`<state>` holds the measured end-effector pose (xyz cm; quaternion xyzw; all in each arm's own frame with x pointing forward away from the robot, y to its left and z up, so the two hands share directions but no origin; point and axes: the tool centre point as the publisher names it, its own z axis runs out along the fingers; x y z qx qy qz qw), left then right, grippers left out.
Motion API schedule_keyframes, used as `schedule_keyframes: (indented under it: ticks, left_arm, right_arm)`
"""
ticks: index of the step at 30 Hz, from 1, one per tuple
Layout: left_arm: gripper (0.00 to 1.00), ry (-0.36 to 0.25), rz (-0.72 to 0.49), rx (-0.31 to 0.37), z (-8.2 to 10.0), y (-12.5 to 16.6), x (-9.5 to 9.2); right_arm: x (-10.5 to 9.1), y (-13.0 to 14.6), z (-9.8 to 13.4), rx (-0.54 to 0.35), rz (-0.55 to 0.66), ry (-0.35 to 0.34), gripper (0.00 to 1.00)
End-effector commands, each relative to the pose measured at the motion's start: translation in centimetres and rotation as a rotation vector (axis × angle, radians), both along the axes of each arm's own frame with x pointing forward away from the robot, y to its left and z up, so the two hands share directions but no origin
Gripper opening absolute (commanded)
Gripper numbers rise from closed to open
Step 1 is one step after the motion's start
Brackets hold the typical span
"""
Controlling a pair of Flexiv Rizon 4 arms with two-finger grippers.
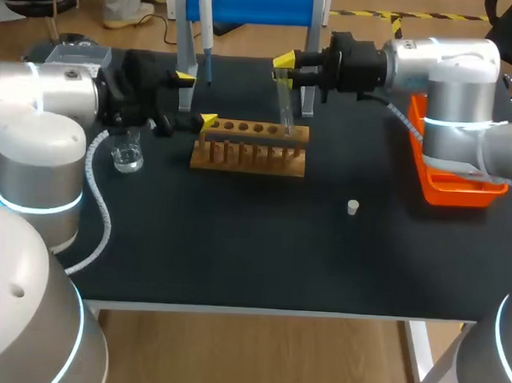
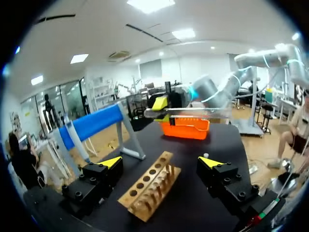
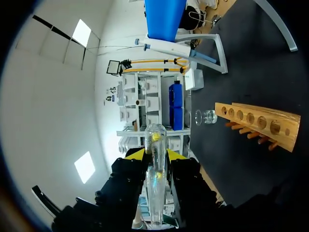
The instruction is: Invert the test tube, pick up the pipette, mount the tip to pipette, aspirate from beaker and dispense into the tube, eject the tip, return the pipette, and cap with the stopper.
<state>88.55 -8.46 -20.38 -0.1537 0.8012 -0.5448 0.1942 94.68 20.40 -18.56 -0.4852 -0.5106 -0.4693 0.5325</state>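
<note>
My right gripper (image 1: 284,64) is shut on a clear test tube (image 1: 285,103), held in the air over the right end of the wooden rack (image 1: 250,147). In the left wrist view the tube (image 2: 198,112) lies about level, well above the rack (image 2: 149,186). From the right wrist, the tube (image 3: 155,183) sits between the yellow tips of the right gripper (image 3: 155,154). My left gripper (image 1: 197,98) stands open at the rack's left end, holding nothing. The pipette (image 1: 206,34) hangs on the blue stand (image 1: 253,4). A beaker (image 1: 127,156) stands left of the rack. The white stopper (image 1: 352,207) lies on the mat.
An orange tray (image 1: 450,180) sits at the right edge of the black table, under my right arm. The stand's grey legs rise just behind the rack. The left arm's white cable trails along the table's left side.
</note>
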Motion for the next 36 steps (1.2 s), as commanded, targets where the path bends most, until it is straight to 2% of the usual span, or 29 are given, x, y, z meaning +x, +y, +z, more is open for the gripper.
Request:
schedule_keyframes:
  ticks: [1, 3, 4, 5, 6, 17, 18, 19, 20, 21, 22, 24, 26, 28, 30, 31, 32, 36]
  left_arm:
    - [1.0, -0.687, -0.267, -0.18, 0.1, -0.5, -1.3]
    - [1.0, -0.78, -0.395, -0.219, 0.7, -0.9, -1.8]
    - [1.0, -0.792, -0.451, -0.214, 1.0, -1.2, -1.9]
    - [1.0, -0.774, -0.497, -0.219, 1.1, -1.5, -1.9]
    - [1.0, -0.697, -0.511, -0.217, 1.2, -1.5, -1.3]
    - [1.0, -0.697, -0.511, -0.217, 1.2, -1.5, -1.3]
    - [1.0, -0.843, -0.556, -0.126, 2.2, -2.0, -1.8]
    - [1.0, -0.98, -0.557, -0.068, 3.0, -2.1, -2.1]
    - [1.0, -1.075, -0.561, -0.063, 3.4, -2.3, -2.6]
    - [1.0, -1.146, -0.554, -0.044, 3.6, -2.1, -2.8]
    - [1.0, -1.19, -0.553, 0.002, 3.7, -2.2, -3.0]
    - [1.0, -1.24, -0.532, 0.07, 3.6, -2.3, -3.3]
    - [1.0, -1.233, -0.514, 0.16, 3.4, -2.4, -3.5]
    - [1.0, -1.264, -0.477, 0.175, 3.2, -2.5, -3.6]
    - [1.0, -1.261, -0.465, 0.209, 2.9, -2.9, -3.7]
    - [1.0, -1.217, -0.455, 0.23, 2.8, -3.1, -3.6]
    - [1.0, -1.153, -0.44, 0.204, 2.6, -3.1, -3.3]
    - [1.0, -1.153, -0.44, 0.204, 2.6, -3.1, -3.3]
  right_arm:
    - [-0.1, -0.1, 0.1, -0.002, 0.0, -0.001, 0.0]
    - [-0.1, -0.1, 0.1, -0.002, 0.0, -0.001, 0.0]
    - [-0.1, -0.1, 0.1, -0.002, 0.0, -0.001, 0.0]
    - [-0.1, -0.1, 0.1, -0.002, 0.0, -0.001, 0.0]
    - [-0.1, -0.1, 0.1, -0.002, 0.0, -0.001, 0.0]
    - [-0.1, -0.1, 0.1, -0.002, 0.0, -0.001, 0.0]
    - [-0.1, -0.1, 0.1, -0.002, 0.0, -0.001, 0.0]
    - [-0.1, -0.1, 0.1, -0.002, 0.0, -0.001, 0.0]
    - [-0.1, -0.1, 0.1, -0.002, 0.0, -0.001, 0.0]
    - [-0.1, -0.1, 0.1, -0.002, 0.0, -0.001, 0.0]
    - [-0.1, -0.1, 0.1, -0.002, 0.0, -0.001, 0.0]
    - [-0.1, -0.1, 0.1, -0.002, 0.0, -0.001, 0.0]
    - [-0.1, -0.1, 0.1, -0.002, 0.0, -0.001, 0.0]
    - [-0.1, -0.1, 0.1, -0.002, 0.0, -0.001, 0.0]
    - [-0.1, -0.1, 0.1, -0.002, 0.0, -0.001, 0.0]
    - [-0.1, -0.1, 0.1, -0.002, 0.0, -0.001, 0.0]
    - [-0.1, -0.1, 0.1, -0.002, 0.0, -0.001, 0.0]
    - [-0.1, -0.1, 0.1, -0.002, 0.0, -0.001, 0.0]
